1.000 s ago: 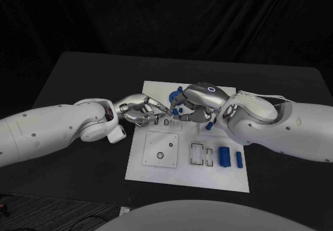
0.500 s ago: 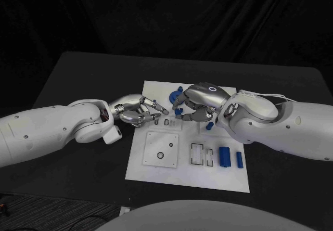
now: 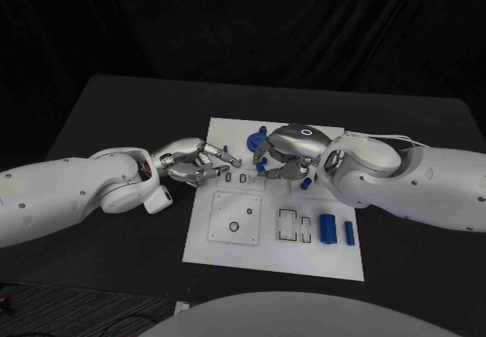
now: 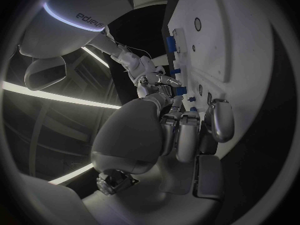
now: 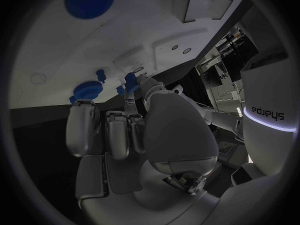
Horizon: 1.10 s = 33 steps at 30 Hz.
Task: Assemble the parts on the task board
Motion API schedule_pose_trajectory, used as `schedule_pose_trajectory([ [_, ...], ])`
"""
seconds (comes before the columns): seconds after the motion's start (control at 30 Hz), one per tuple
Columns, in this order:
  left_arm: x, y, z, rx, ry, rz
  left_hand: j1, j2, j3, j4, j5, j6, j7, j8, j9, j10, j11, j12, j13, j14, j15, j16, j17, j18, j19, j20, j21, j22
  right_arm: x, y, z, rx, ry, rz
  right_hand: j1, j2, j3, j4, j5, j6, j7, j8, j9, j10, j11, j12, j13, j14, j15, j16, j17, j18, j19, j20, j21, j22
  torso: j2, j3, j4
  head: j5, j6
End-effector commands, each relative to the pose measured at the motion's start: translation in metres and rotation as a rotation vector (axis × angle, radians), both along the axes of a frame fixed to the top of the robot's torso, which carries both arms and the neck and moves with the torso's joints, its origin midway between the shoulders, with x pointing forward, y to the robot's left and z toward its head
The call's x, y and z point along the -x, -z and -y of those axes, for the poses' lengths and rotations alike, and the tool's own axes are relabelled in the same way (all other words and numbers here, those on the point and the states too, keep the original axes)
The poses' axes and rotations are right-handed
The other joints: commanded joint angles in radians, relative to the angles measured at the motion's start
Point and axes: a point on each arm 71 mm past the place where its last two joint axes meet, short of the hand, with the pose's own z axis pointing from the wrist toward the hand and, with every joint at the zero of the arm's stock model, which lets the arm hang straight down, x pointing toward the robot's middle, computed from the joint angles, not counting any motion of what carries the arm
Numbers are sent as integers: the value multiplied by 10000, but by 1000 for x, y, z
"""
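Right hand [image 3: 286, 151] was what I had over the far middle of the task board [image 3: 273, 253], its fingers curled down around a small blue part [image 3: 261, 166] that I seemed to be pinching at the fingertips, though from the head view my own knuckles covered most of the grip, so I could not say for certain. In the right wrist view, a bit of blue [image 5: 129, 80] showed just past my fingers [image 5: 116, 130], close to the board's surface, which fit with a part being lowered toward a socket. I judged this to be an insertion step, not yet finished; the next move called for lining the piece up over its slot and pressing it straight down without tipping it. My left hand [image 3: 192, 163] hovered at the board's left edge, fingers apart and holding nothing that I could make out. Farther out, a blue round piece [image 3: 259, 137] sat at the board's far end, just beside my right hand, another small blue part [image 3: 306, 184] lay by my right wrist, and two blue cylinders [image 3: 328, 228] lay side by side near the board's right edge. Which socket lay under my right hand was hidden, and whether the part already touched the board I could not tell.
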Motion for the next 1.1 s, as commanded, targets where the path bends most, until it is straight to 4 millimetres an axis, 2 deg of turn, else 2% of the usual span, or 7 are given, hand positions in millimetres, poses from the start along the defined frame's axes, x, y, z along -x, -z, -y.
schedule_pose_trajectory([
  [0.03, 2, -3, -1, 286, -122, 343, -62, -28, 32, -3, 11, 84, 14, 46, 16, 1031, 66, 34, 2617, 1039, 72, 27, 2635, 60, -24, 7, -51, 18, -1, 7, 1, 503, 164, -388, 1, 121, 38, 4, 9, 139, -86, 25, 541, 1024, 60, 26, 2635, 921, 67, -69, 2076, 1, 1, 56, -47, 1909, -10, 0, -6, -2, 3],
  [0.23, 3, -4, -6, 296, -231, 391, -60, -34, 31, -12, 18, 113, 20, 59, 24, 1031, 70, 34, 2617, 1039, 74, 27, 2635, 64, -41, 9, -62, 6, -3, 13, 1, 657, 212, -545, 1, 121, 38, 4, 9, 139, -86, 25, 541, 1024, 60, 26, 2635, 921, 67, -69, 2076, 1, 1, 56, -47, 1909, -8, 19, 0, 21, 3],
  [0.43, 3, -4, -6, 274, -215, 351, -60, -35, 31, -13, 19, 122, 21, 62, 26, 1031, 71, 34, 2617, 1039, 75, 27, 2635, 71, -73, 10, -76, -18, -3, 15, 1, 671, 222, -577, 2, 126, 42, 4, 7, 133, -82, 20, 541, 1024, 64, 26, 2635, 919, 70, -75, 2070, 3, -4, 59, -59, 1906, -4, 8, -5, 33, 3],
  [0.83, 1, -3, -3, 288, -129, 343, -65, -30, 32, -11, 20, 146, 24, 72, 32, 1031, 75, 34, 2617, 1039, 77, 27, 2635, 76, -95, 12, -90, -34, -3, 17, 0, 635, 205, -587, -3, 119, 41, 2, 2, 104, -68, 0, 538, 1024, 75, 26, 2635, 917, 78, -77, 2067, 7, -13, 68, -76, 1901, 2, 14, -1, 34, 3],
  [1.1, 0, -3, 0, 307, -50, 339, -65, -23, 36, -10, 22, 163, 26, 79, 37, 1031, 77, 34, 2617, 1039, 80, 27, 2635, 77, -101, 14, -95, -36, -3, 19, 0, 616, 193, -604, -133, 59, -47, 52, -789, -205, 46, -271, 451, 1024, 162, 26, 2635, 913, 157, -79, 2061, 13, -25, 153, -98, 1897, -5, 11, -15, 43, 3],
])
